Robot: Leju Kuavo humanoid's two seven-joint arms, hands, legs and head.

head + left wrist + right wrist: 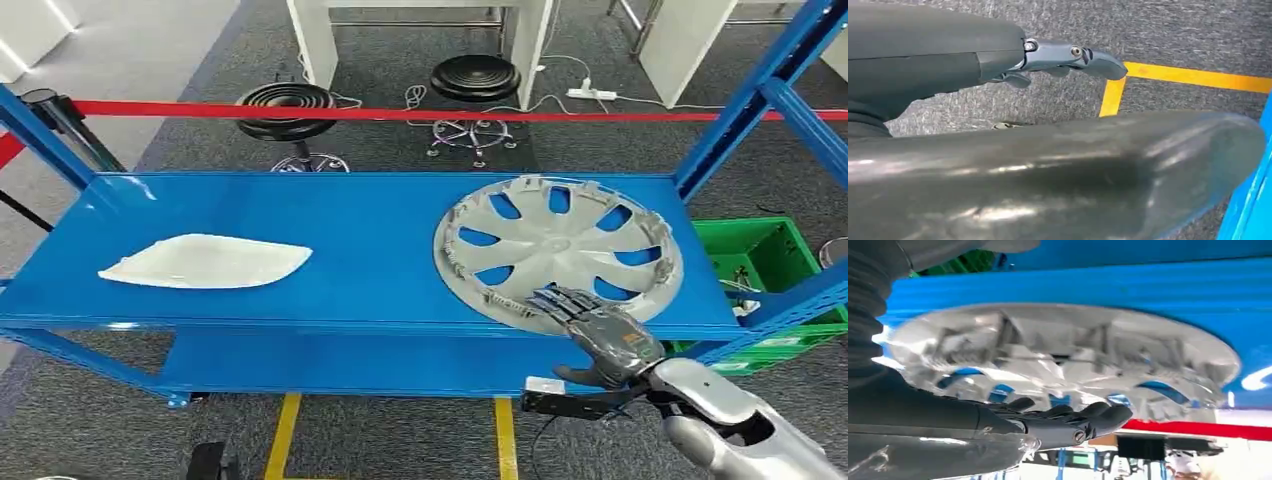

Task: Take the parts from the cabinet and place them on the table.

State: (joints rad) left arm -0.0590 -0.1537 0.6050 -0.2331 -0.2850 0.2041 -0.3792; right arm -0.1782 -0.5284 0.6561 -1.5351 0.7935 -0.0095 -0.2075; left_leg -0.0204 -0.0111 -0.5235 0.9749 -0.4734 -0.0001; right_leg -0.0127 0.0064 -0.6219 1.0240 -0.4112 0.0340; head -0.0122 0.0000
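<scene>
Head view shows us the hubcap (558,250), a silver wheel cover lying flat on the right half of the blue shelf (370,230), with its near rim close to the shelf's front edge. Our right hand (590,325) rests on that near rim, fingers laid over the top of the cover and the thumb lower down, by the shelf's front lip. Seen from the right wrist view, the fingers (1098,417) are stretched out and only partly curled against the hubcap (1063,355); we cannot tell whether the thumb has closed under the rim, so we judge the hold as not yet made.

Well to the left on the same shelf lies a white curved part (205,261), untouched. Our left hand (1068,57) hangs low beside the rack, above grey carpet and a yellow floor line (1193,77), with its fingers loosely out and nothing in them.

We take the step in hand to be seizing the first part. The next move calls for pinching the rim firmly between fingers and thumb, then drawing the cover toward us off the shelf edge. It is wide and flat, so a grip at one edge may let it tip.

Beyond the rack run a red tape (400,113) and two black stools (285,105); a green crate (770,262) sits at the right.
</scene>
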